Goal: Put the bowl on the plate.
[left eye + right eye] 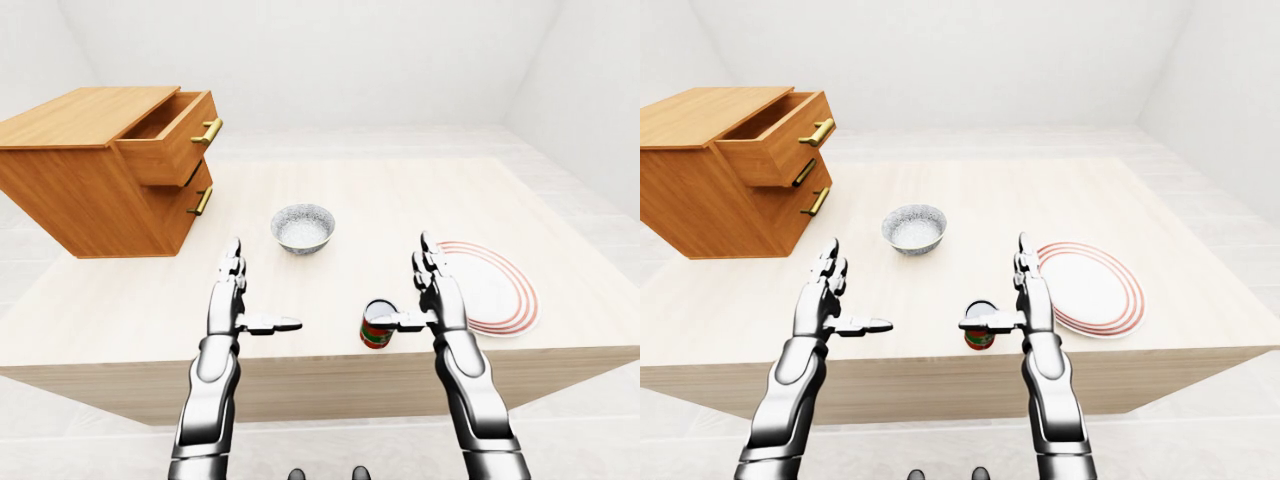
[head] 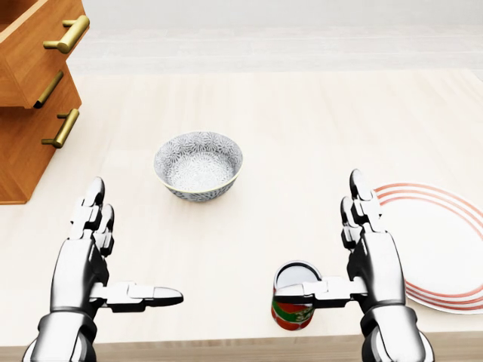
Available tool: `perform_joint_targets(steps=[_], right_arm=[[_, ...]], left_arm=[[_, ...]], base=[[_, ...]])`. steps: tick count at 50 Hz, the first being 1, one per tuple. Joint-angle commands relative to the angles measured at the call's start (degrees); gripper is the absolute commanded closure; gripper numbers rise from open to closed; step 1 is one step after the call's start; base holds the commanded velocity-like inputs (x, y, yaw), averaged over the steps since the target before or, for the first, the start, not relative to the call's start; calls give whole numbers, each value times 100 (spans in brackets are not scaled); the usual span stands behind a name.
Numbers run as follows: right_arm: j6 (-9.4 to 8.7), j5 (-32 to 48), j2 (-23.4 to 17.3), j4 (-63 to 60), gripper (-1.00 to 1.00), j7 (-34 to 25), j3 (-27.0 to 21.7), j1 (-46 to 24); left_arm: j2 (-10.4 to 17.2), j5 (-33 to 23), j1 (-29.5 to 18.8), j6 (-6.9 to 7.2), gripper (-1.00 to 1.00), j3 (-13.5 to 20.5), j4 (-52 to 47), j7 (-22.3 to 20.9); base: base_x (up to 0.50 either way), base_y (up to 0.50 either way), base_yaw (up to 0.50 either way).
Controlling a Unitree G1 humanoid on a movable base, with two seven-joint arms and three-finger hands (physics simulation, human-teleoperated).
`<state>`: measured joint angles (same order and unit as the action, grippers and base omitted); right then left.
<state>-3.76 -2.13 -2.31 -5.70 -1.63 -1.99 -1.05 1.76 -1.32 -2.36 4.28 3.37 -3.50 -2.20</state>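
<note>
Pale wooden table (image 2: 317, 113), four things.
Head view: drawer chest (image 2: 30, 98) upper left, bowl (image 2: 198, 165) centre, plate (image 2: 438, 249) right, apparently a can (image 2: 294, 298) bottom centre.

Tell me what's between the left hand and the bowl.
Nothing: the head view shows only bare table between the left hand and the bowl.

Left hand (image 2: 77, 265) and right hand (image 2: 376, 262) — polished chrome, five-fingered, segmented, with dark joints.

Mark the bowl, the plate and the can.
bowl (image 2: 198, 170), head view, inner bottom.
plate (image 2: 441, 241), head view, bare white centre.
can (image 2: 296, 276), head view, its top.
</note>
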Motion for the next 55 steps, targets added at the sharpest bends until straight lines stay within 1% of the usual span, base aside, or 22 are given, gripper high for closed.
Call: perform_joint_targets(steps=[1, 12, 16, 39, 55], right_arm=[[-124, 67, 29, -496, -100, -95, -108, 3], [-124, 124, 55, -762, -100, -95, -117, 23], [-124, 140, 53, -776, -100, -112, -113, 11], [-124, 106, 45, -867, -100, -127, -160, -46], [-124, 117, 47, -903, -100, -132, -157, -35]], left_arm=[[105, -98, -164, 72, -100, 27, -340, 10], [115, -147, -222, 72, -100, 35, -596, -57], [114, -130, -258, 72, -100, 75, -615, -53], [121, -176, -363, 72, -100, 56, -623, -44], [108, -190, -353, 72, -100, 22, -621, -60]], base=[[0, 0, 0], [0, 0, 0], [0, -17, 0], [0, -17, 0], [0, -17, 0]])
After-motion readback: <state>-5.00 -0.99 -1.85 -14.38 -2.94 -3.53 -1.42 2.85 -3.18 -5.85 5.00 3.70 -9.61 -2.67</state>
